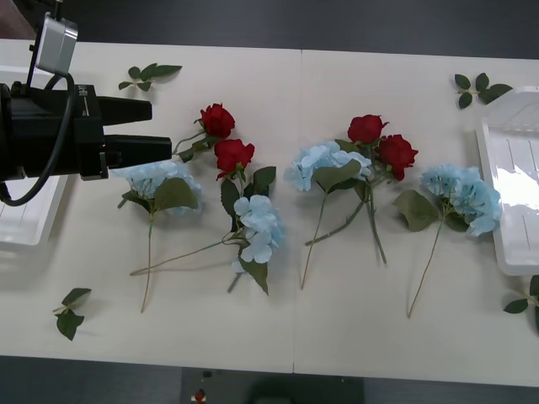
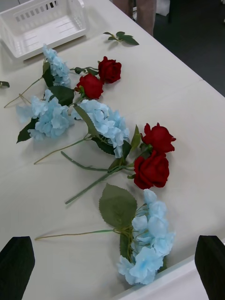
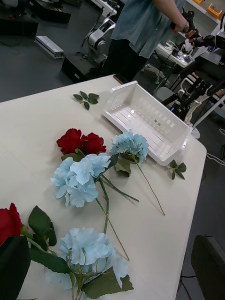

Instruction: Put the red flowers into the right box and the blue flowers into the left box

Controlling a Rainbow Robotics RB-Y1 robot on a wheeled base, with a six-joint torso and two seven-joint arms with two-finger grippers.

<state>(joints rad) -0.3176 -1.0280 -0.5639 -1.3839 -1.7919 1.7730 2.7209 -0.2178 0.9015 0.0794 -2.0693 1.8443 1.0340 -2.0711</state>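
Black left arm, grey camera box, looped black cable, black tapered tool

Your left gripper hangs over a white table. Just under its tips lies one of the blue flowers; the other three spread away toward the far side. Two red flowers lie just beyond the fingertips, and two more lie farther on. The left box sits behind the gripper, the right box at the table's opposite end. Loose leaf sprigs lie scattered near the table edges.
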